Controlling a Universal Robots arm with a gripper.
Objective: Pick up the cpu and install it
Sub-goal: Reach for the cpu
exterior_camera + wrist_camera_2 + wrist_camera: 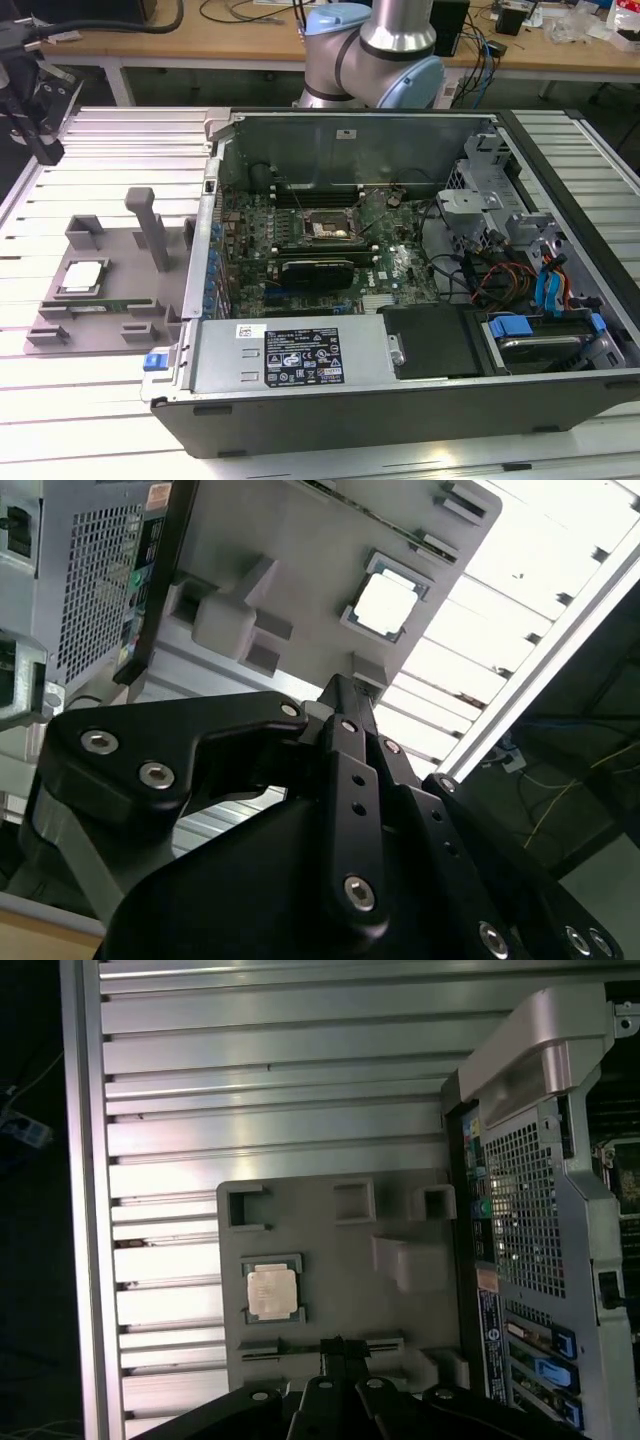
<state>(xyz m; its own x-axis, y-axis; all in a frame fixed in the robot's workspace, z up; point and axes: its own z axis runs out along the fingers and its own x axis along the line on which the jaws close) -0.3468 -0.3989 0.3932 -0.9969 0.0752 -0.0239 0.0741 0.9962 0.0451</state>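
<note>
Black gripper (335, 1345) hangs above the table w/ its two fingers (350, 750) pressed tip to tip, nothing btwn them: closed & empty. Both wrist views look along the fingers down onto the tray, so the tool points downward at it from above, touching nothing. Arm (375, 50): silver tube & pale-blue joint caps show behind the case in the exterior view, rising out of the picture's top.

Across the exterior view from its left:

- Grey fixture tray (125, 265) lies on the slatted aluminium table (110, 150), below the gripper.
- Cpu (82, 277) sits flat in its square recess on that tray, silver top up. Of all the parts it's among the nearest to the fingertips, just off their line but apart from them, not picked up.
- Green memory stick (95, 305) lies in a slot just beside the cpu, in line w/ the fingertips in the first wrist view.
- Grey upright post (150, 228) stands on the tray btwn cpu & case.
- Open PC case (400, 410), side panel off, is farther from the gripper than the tray.
- Metal-framed socket (328, 228) on the green board inside is well apart from the gripper.
- Blue cables (548, 290) by the drive bay, at the exterior view's right, are farthest from the gripper.
</note>
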